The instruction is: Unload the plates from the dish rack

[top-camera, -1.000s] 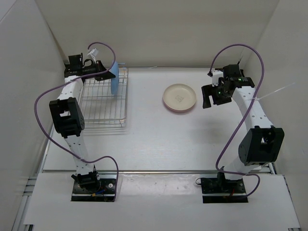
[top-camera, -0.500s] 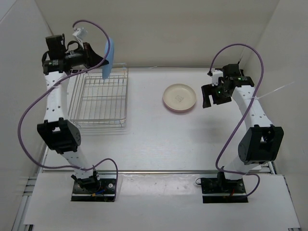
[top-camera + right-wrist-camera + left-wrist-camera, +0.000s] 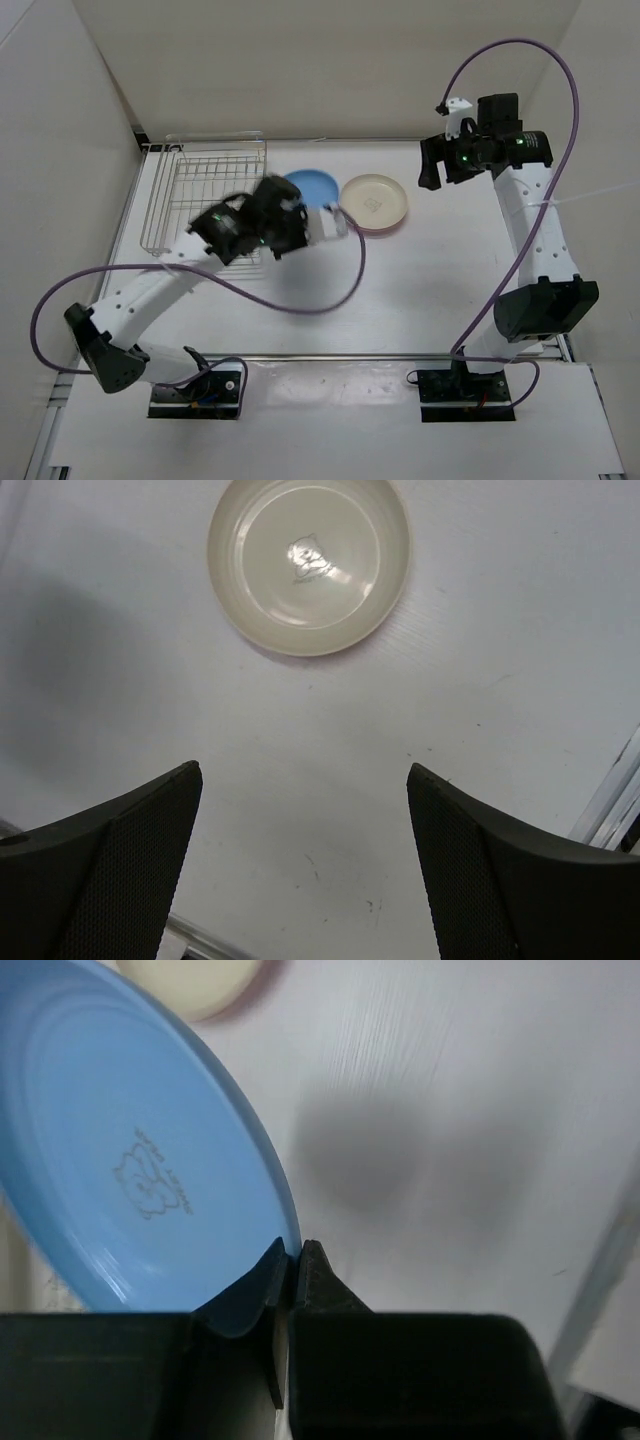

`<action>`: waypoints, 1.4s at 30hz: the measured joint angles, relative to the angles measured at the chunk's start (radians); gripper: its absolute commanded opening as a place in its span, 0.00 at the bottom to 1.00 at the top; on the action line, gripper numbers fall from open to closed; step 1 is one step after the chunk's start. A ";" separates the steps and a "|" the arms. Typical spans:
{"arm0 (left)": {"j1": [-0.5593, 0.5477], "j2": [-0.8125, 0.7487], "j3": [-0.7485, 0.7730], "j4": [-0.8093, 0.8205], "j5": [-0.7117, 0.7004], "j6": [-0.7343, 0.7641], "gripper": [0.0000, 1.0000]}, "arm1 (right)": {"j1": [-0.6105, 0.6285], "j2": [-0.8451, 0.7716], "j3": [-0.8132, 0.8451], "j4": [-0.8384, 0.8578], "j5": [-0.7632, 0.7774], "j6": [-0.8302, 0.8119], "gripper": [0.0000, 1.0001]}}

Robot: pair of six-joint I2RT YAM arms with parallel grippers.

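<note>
My left gripper (image 3: 308, 212) is shut on the rim of the light blue plate (image 3: 310, 186) and holds it over the table, just left of the cream-white plate (image 3: 373, 199). The cream-white plate lies on the pink plate (image 3: 366, 230), of which only a thin rim shows. In the left wrist view the jaws (image 3: 293, 1258) pinch the tilted blue plate's (image 3: 130, 1160) edge, with the cream-white plate (image 3: 190, 980) beyond it. The dish rack (image 3: 205, 195) at the back left holds no plates. My right gripper (image 3: 432, 172) is open and empty, raised to the right of the stack. Its wrist view looks down on the cream-white plate (image 3: 308, 565).
White walls enclose the table on the left, back and right. Purple cables loop from both arms. A metal rail (image 3: 330, 357) runs along the table's near edge, in front of the arm bases.
My left arm has swung the blue plate from above the rack's back right corner down and right to beside the cream-white plate. My right gripper has lifted and pulled back.
</note>
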 measured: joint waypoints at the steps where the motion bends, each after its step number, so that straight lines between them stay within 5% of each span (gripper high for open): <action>1: -0.065 0.000 -0.076 0.010 -0.096 0.040 0.11 | 0.008 -0.004 0.002 -0.008 -0.003 -0.004 0.86; 7: -0.431 0.022 -0.462 -0.003 -0.608 0.266 0.11 | 0.081 -0.018 -0.010 -0.050 -0.001 -0.036 0.86; 14: -0.618 0.103 -0.201 0.058 -0.841 0.401 0.11 | 0.181 -0.032 -0.034 -0.071 0.009 -0.059 0.86; 23: -0.710 0.215 -0.029 0.055 -0.876 0.400 0.11 | 0.187 -0.093 -0.037 -0.064 0.043 -0.080 0.86; 42: -0.709 0.258 0.019 0.026 -0.806 0.335 0.11 | 0.188 -0.148 -0.036 0.014 0.070 -0.011 0.85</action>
